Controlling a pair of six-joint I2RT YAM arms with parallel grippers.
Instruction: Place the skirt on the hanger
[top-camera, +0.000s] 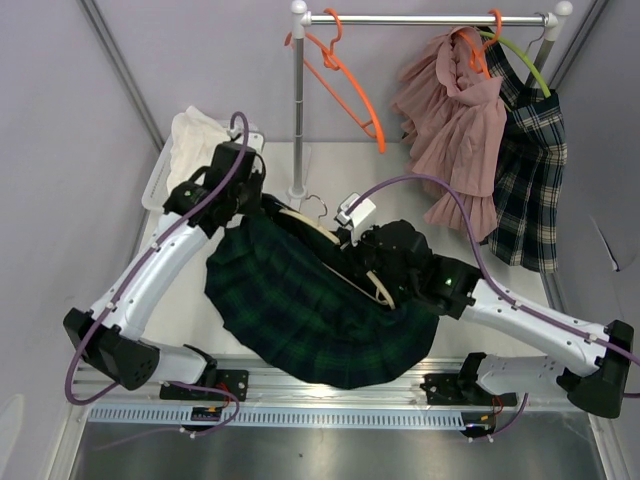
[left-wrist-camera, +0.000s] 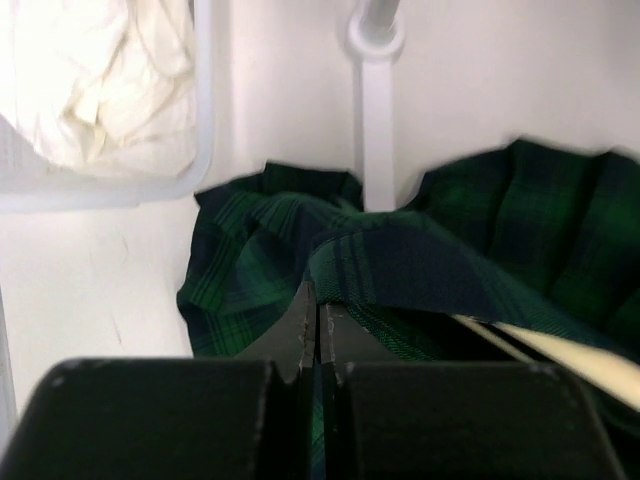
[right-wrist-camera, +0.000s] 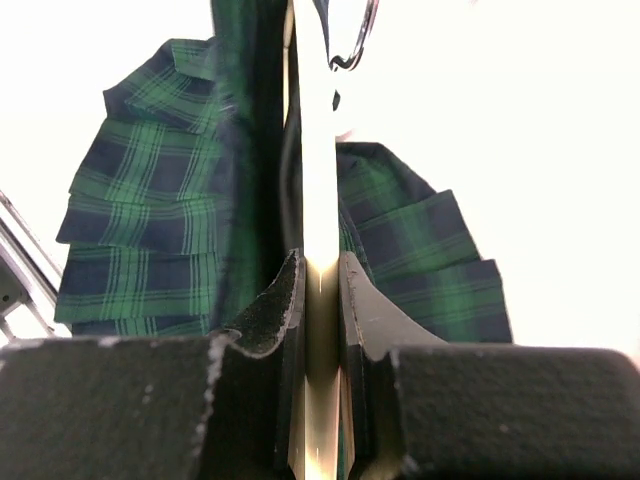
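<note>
A dark green plaid skirt (top-camera: 310, 320) is held up over the table between the two arms. A cream wooden hanger (top-camera: 378, 288) with a metal hook (top-camera: 315, 207) is partly inside its waist. My left gripper (top-camera: 265, 207) is at the skirt's back left edge. In the left wrist view it (left-wrist-camera: 318, 300) is shut on a fold of the skirt (left-wrist-camera: 400, 260), with the hanger's arm (left-wrist-camera: 560, 355) to the right. My right gripper (top-camera: 358, 265) is over the skirt's middle. In the right wrist view it (right-wrist-camera: 320, 275) is shut on the hanger's arm (right-wrist-camera: 318, 160), with skirt cloth (right-wrist-camera: 140, 240) on both sides.
A clothes rack (top-camera: 297, 110) stands behind the skirt, its pole base (left-wrist-camera: 376, 120) close to my left gripper. On it hang orange hangers (top-camera: 345, 80), a pink dress (top-camera: 455, 130) and a plaid dress (top-camera: 525, 180). A white bin (top-camera: 165, 170) with white cloth (left-wrist-camera: 100, 80) sits back left.
</note>
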